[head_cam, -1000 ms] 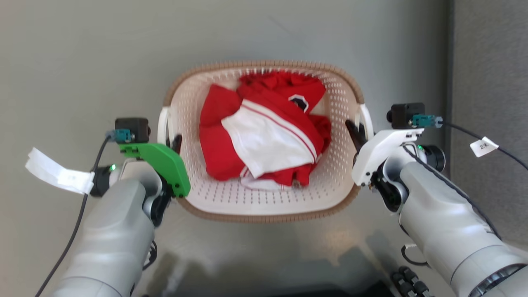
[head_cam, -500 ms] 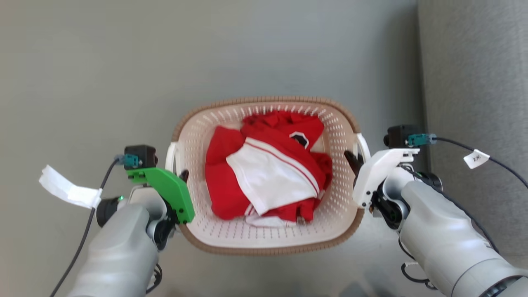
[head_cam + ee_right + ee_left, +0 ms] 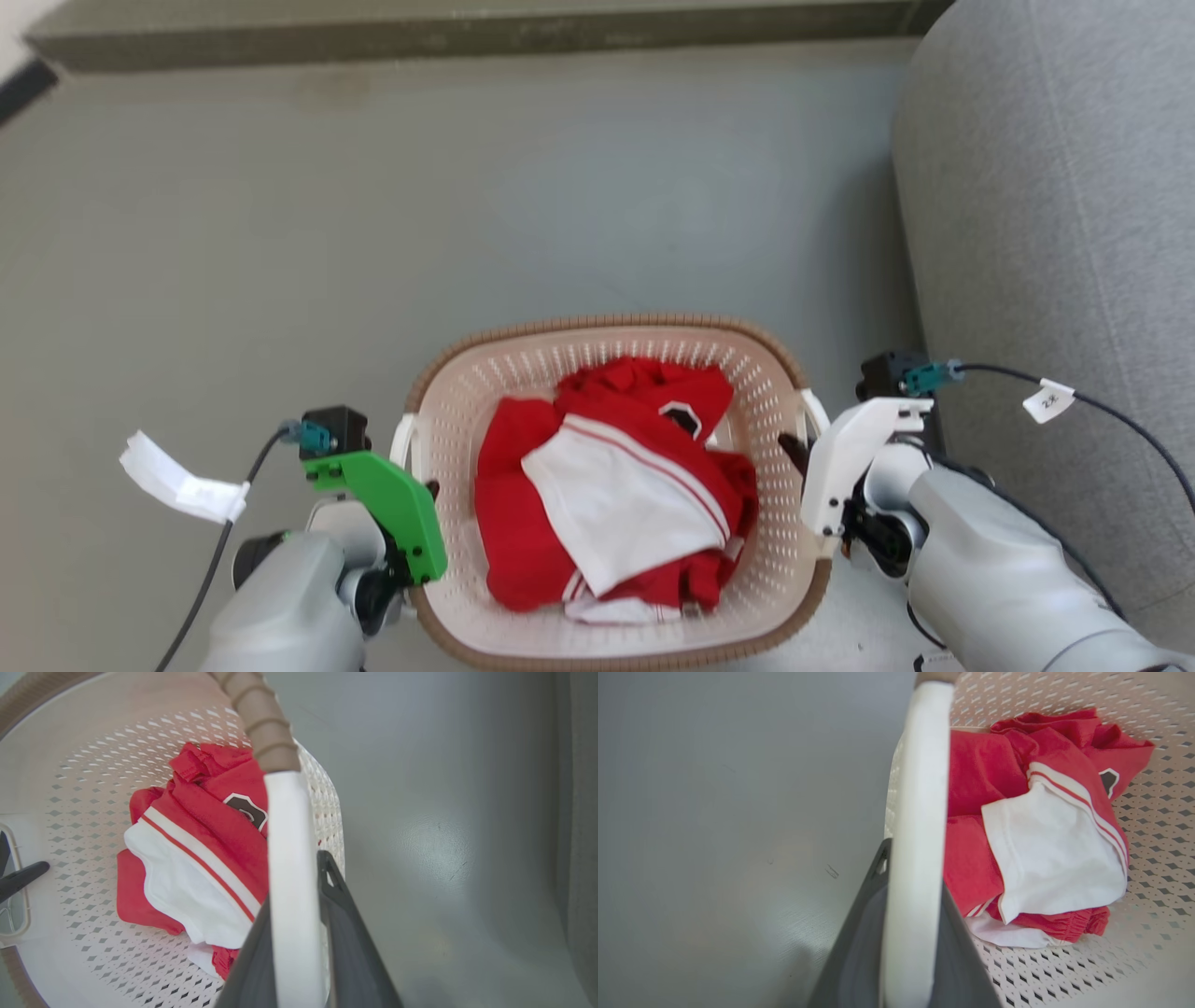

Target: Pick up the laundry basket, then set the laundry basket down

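Now | left hand [image 3: 915, 872], right hand [image 3: 294, 882] pinch laundry basket [image 3: 597, 327] handles | grey upholstery [image 3: 1055, 233] close right | bare floor [image 3: 373, 233] ahead

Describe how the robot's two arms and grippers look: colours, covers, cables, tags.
Both forearms are rounded silver-grey shells. The left gripper has a green cover plate, the right gripper a white cover; both have long dark grey fingers. Each wrist carries a black camera block with a teal connector and a black cable bearing a white tag.
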`<state>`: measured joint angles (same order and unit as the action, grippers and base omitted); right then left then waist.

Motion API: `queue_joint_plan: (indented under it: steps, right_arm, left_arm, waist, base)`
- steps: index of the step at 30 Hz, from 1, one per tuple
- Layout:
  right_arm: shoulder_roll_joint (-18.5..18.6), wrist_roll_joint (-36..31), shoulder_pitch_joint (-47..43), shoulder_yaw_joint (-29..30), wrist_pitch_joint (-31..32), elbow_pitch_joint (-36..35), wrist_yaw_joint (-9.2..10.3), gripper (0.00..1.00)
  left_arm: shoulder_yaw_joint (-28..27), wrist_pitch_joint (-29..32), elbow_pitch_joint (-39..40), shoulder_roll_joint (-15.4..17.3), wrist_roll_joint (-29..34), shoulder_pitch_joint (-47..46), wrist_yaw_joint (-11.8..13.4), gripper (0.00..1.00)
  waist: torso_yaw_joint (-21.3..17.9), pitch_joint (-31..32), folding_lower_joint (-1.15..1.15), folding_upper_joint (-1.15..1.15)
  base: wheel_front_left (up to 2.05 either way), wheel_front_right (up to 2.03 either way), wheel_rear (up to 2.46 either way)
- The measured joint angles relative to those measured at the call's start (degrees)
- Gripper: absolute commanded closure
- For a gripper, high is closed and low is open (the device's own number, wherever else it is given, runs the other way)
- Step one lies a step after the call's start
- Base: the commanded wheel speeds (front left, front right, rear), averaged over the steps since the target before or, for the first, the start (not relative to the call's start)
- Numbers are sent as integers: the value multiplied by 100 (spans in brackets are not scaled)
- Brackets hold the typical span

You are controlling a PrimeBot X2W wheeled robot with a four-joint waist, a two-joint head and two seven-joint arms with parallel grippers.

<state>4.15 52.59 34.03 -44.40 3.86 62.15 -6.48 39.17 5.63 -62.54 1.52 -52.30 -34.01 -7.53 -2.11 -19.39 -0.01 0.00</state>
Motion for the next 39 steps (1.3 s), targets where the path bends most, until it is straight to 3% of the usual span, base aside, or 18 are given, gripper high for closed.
queue_joint_plan:
  steps: [20, 39]
  right_arm:
    - [-16, 313, -612, -476, 690, 152, 2, 100]
    - [-13, 452, -634, -636, 939, 212, 2, 100]
  left_arm:
    - [232, 479, -99, -1, -400, 825, 0, 100]
    - [371, 797, -96, 22, -653, 855, 7, 100]
  waist:
    - [-164, 1490, 0, 0]
    - [-199, 1586, 0, 0]
  base:
    - [0, 0, 0]
    - [0, 0, 0]
